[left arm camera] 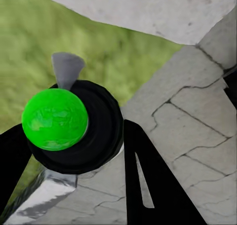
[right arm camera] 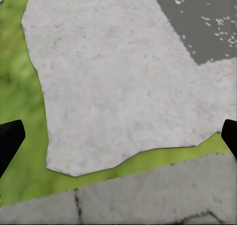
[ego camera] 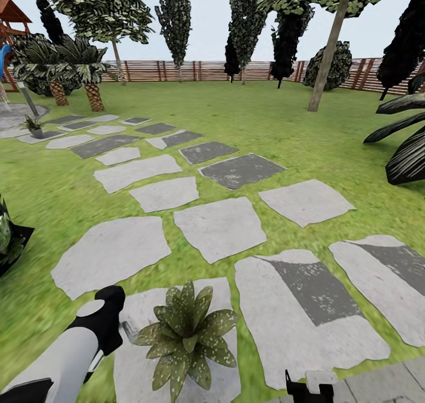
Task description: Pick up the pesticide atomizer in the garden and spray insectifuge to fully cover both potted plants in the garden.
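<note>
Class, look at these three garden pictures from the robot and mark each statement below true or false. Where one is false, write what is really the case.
1. The potted plant near the left arm has whitish specks on its leaves. True.
2. That plant stands on bare lawn. False: it sits on a grey stepping stone.
3. The left gripper holds the pesticide atomizer, whose top is bright green. True.
4. The right gripper is closed around a leaf. False: its fingers are wide apart over a stepping stone, holding nothing.
5. A brown slatted fence runs along the far edge of the lawn. True.
</note>
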### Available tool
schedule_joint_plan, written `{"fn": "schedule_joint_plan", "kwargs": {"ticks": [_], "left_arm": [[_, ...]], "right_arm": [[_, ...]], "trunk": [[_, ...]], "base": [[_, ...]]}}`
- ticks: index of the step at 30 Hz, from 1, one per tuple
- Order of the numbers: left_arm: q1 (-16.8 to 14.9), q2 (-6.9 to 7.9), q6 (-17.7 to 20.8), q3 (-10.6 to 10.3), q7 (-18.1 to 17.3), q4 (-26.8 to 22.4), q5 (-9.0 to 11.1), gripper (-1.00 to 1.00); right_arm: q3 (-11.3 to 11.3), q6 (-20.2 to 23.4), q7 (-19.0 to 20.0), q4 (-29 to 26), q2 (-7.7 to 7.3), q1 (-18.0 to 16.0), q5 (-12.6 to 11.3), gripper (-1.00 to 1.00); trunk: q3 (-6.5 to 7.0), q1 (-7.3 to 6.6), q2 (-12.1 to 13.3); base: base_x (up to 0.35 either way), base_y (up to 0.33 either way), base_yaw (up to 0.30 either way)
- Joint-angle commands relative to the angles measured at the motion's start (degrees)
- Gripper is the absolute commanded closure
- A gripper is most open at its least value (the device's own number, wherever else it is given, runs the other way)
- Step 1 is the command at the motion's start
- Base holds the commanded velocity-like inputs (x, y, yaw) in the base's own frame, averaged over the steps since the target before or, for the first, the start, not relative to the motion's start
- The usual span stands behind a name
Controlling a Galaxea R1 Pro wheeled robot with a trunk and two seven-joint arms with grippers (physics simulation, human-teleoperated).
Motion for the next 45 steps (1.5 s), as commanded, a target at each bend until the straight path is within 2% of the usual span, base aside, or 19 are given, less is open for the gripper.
{"fn": "schedule_joint_plan", "kwargs": {"ticks": [1, 3, 6, 7, 8, 10, 13, 15, 16, 19, 23, 34, 35, 37, 38, 39, 41, 43, 45], "left_arm": [[-0.02, -0.26, 0.40, 0.32, 0.44, 0.11, -0.05, 1.00], [0.00, -0.30, 0.16, 0.41, 0.90, 0.65, 2.16, 1.00], [0.54, 0.02, -1.41, 0.37, 1.17, 0.40, 8.64, 1.00], [0.60, 0.17, -4.07, 0.49, 1.20, 0.24, 10.62, 1.00], [0.73, 0.61, -7.60, 0.88, 1.21, 0.20, 12.91, 1.00], [1.24, 1.57, -10.51, 1.41, 1.21, 0.17, 15.02, 1.00], [2.61, 4.19, -12.41, 3.00, 1.34, 0.32, 20.79, 1.00], [4.13, 4.60, -14.33, 3.45, 3.37, 0.23, 22.49, 1.00], [4.94, 4.67, -15.28, 4.66, 5.44, 0.56, 23.29, 1.00], [5.39, 4.63, -15.73, 6.46, 6.56, 0.17, 24.40, 1.00], [5.43, 4.59, -15.91, 6.66, 6.74, -0.03, 26.61, 1.00], [5.43, 3.57, -18.13, 7.02, 6.93, -0.04, 27.01, 1.00], [5.43, 3.40, -18.17, 7.02, 6.93, -0.04, 27.01, 1.00], [5.43, 3.04, -18.45, 7.02, 6.93, 0.00, 27.02, 1.00], [5.43, 2.83, -19.20, 7.02, 6.93, 0.00, 27.02, 1.00], [5.43, 2.61, -20.95, 7.02, 6.93, 0.02, 27.03, 1.00], [5.43, 2.38, -23.27, 6.95, 6.91, 0.41, 27.05, 1.00], [5.47, 2.59, -24.95, 6.75, 6.81, 1.12, 26.96, 1.00], [5.50, 2.94, -32.60, 6.38, 6.72, 4.22, 26.43, 1.00]], "right_arm": [[-0.43, -0.13, -0.20, 0.06, 0.01, -0.04, 0.62, -1.00], [-0.43, -0.14, -0.15, 0.06, 0.01, -0.04, 0.61, -1.00], [-0.37, -0.17, -0.13, 0.06, 0.01, -0.04, 0.63, -1.00], [-0.40, -0.18, -0.13, 0.06, 0.01, -0.04, 0.63, -1.00], [-0.42, -0.18, -0.13, 0.06, -0.06, -0.04, 0.63, -1.00], [-0.42, -0.18, -0.13, 0.06, -0.13, -0.04, 0.63, -1.00], [-0.43, -0.18, -0.20, 0.06, -0.26, -0.04, 0.63, -1.00], [-0.43, -0.18, -0.21, 0.06, -0.26, -0.04, 0.63, -1.00], [-0.43, -0.18, -0.22, 0.06, -0.26, -0.04, 0.63, -1.00], [-0.43, -0.18, -0.22, 0.06, -0.26, -0.04, 0.63, -1.00], [-0.43, -0.18, -0.22, 0.06, -0.26, -0.04, 0.63, -1.00], [-0.47, -0.21, -0.27, -0.74, -0.45, -0.08, 0.59, -1.00], [-0.30, -0.19, -0.14, -2.26, -0.53, -0.10, 0.67, -1.00], [1.67, -0.02, 0.52, -8.36, -0.59, -0.12, 2.71, -1.00], [3.07, 0.08, 1.72, -10.62, -0.60, -0.09, 4.64, -1.00], [4.87, 0.74, 4.77, -13.13, -0.56, -0.17, 8.10, -1.00], [6.38, 6.27, 13.08, -16.08, -0.39, -2.70, 13.51, -1.00], [6.73, 10.70, 20.59, -17.31, -0.36, -6.04, 14.88, -1.00], [6.88, 12.47, 29.34, -17.79, -0.35, -8.96, 15.43, -1.00]], "trunk": [[-0.05, -0.03, -0.02], [-0.05, -0.03, -0.02], [-0.05, -0.03, -0.02], [-0.05, -0.03, -0.02], [-0.05, -0.03, -0.02], [-0.05, -0.03, -0.02], [-0.05, -0.03, -0.02], [-0.05, -0.03, -0.02], [-0.05, -0.03, -0.02], [-0.05, -0.03, -0.02], [-0.05, -0.03, -0.02], [-0.05, -0.03, -0.02], [-0.05, -0.03, -0.02], [-0.05, -0.03, -0.02], [-0.05, -0.03, -0.02], [-0.05, -0.03, -0.02], [-0.05, -0.03, -0.02], [-0.05, -0.03, -0.02], [-0.05, -0.03, -0.02]], "base": [[-0.267, 0.000, 0.000], [-0.316, 0.000, 0.000], [-0.334, 0.000, 0.000], [-0.338, 0.000, 0.000], [-0.338, 0.000, 0.000], [-0.338, 0.000, 0.000], [-0.338, 0.000, 0.000], [-0.338, 0.000, 0.000], [-0.338, 0.000, 0.000], [-0.338, 0.000, 0.000], [-0.338, 0.000, 0.000], [-0.303, -0.125, 0.000], [-0.284, -0.168, 0.000], [-0.284, -0.168, 0.000], [-0.284, -0.167, 0.000], [-0.284, -0.156, 0.000], [-0.187, -0.069, 0.000], [-0.044, -0.015, 0.000], [-0.012, -0.004, 0.000]]}}
